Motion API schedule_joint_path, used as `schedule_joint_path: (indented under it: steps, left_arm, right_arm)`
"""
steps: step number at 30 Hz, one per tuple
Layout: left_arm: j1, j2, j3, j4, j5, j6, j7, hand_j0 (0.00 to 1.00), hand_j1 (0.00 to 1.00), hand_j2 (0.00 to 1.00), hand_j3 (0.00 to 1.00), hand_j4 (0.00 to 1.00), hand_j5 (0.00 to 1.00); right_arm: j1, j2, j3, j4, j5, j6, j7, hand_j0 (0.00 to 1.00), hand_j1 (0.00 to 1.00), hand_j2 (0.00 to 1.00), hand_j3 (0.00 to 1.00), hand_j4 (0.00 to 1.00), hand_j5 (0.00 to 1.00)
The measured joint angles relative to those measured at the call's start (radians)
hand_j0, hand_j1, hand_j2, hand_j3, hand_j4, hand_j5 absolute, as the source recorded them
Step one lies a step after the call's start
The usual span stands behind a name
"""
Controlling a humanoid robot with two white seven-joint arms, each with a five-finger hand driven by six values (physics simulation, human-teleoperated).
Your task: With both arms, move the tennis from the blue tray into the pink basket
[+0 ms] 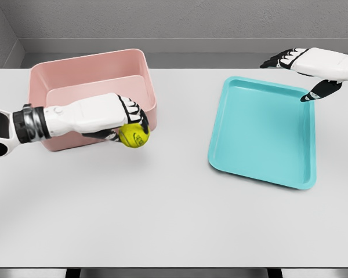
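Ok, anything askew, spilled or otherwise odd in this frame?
Nothing damaged or spilled. The blue tray sits slightly rotated on the table and holds nothing; the tennis ball is in the left hand beside the upright pink basket.

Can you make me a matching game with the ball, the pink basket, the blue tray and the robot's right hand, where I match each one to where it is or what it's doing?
Things:
1. tennis ball
2. pink basket
3. blue tray
4. right hand

Places or states:
A. lies flat on the right side of the table, with nothing in it
B. open, above the tray's far right corner
C. held in the left hand, at the basket's front right corner
D. stands at the back left of the table

Pairs: 1-C, 2-D, 3-A, 4-B
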Motion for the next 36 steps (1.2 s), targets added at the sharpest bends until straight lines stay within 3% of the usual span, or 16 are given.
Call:
schedule_joint_path:
  steps: [36]
  left_arm:
    - [-0.081, 0.011, 0.017, 0.133, 0.03, 0.0, 0.001, 0.47, 0.47, 0.47, 0.47, 0.47, 0.47]
  right_arm:
    - [-0.002, -0.002, -0.001, 0.0, 0.0, 0.0, 0.0, 1.0, 1.0, 1.0, 1.0, 1.0, 1.0]
